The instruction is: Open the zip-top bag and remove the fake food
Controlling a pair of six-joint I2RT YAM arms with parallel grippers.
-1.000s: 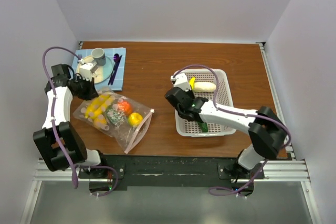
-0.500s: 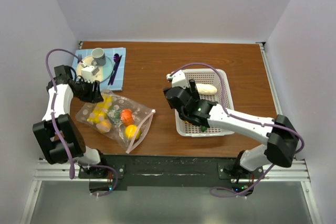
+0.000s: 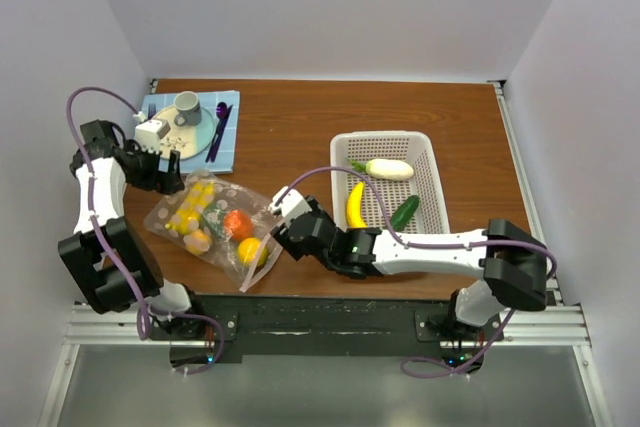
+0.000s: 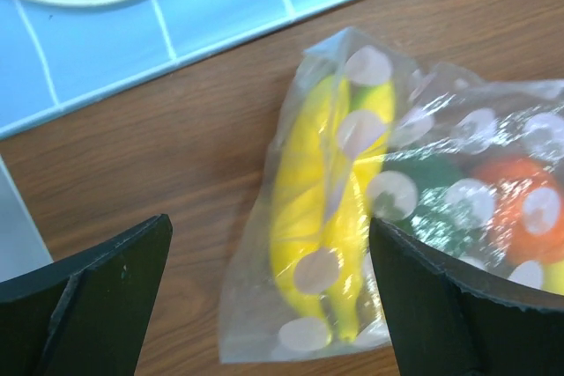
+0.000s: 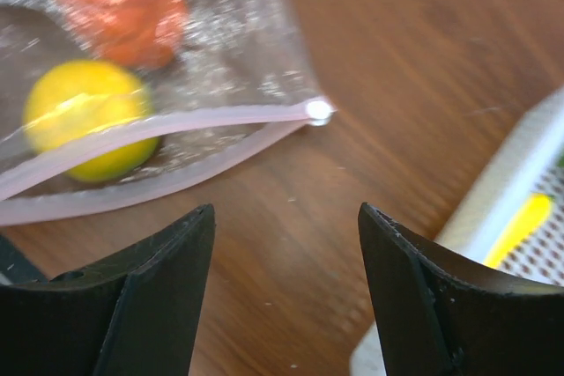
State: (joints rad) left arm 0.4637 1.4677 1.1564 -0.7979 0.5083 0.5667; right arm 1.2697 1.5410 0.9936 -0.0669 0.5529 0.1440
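The zip-top bag (image 3: 215,227) lies flat on the left side of the brown desk (image 3: 300,127), close to the near edge. Its pink zipper strip (image 5: 132,125) is on the side that faces the right arm.

Inside the bag there is a yellow banana (image 4: 317,209), an orange tomato (image 5: 123,6), a yellow round fruit (image 5: 84,116) and something dark green (image 4: 432,182). The round fruit sits right against the zipper strip.

The left pincer (image 4: 270,222) is spread wide over the far left end of the bag and grips nothing. The bagged banana shows in the gap between its 2 fingers. I cannot tell if the fingers touch the plastic.

The right pincer (image 5: 286,209) is spread wide too, and it holds nothing. It hangs low over the bare desk, just beside the corner of the zipper strip.

The white basket (image 3: 432,162) stands on the right side of the desk, well apart from the bag. In it lie 3 more pieces of fake food: a second banana (image 3: 355,205), a green cucumber (image 3: 404,212) and a cream-white piece (image 3: 388,168).

A blue mat (image 3: 228,142) with a grey cup (image 3: 187,102) is at the far left corner.
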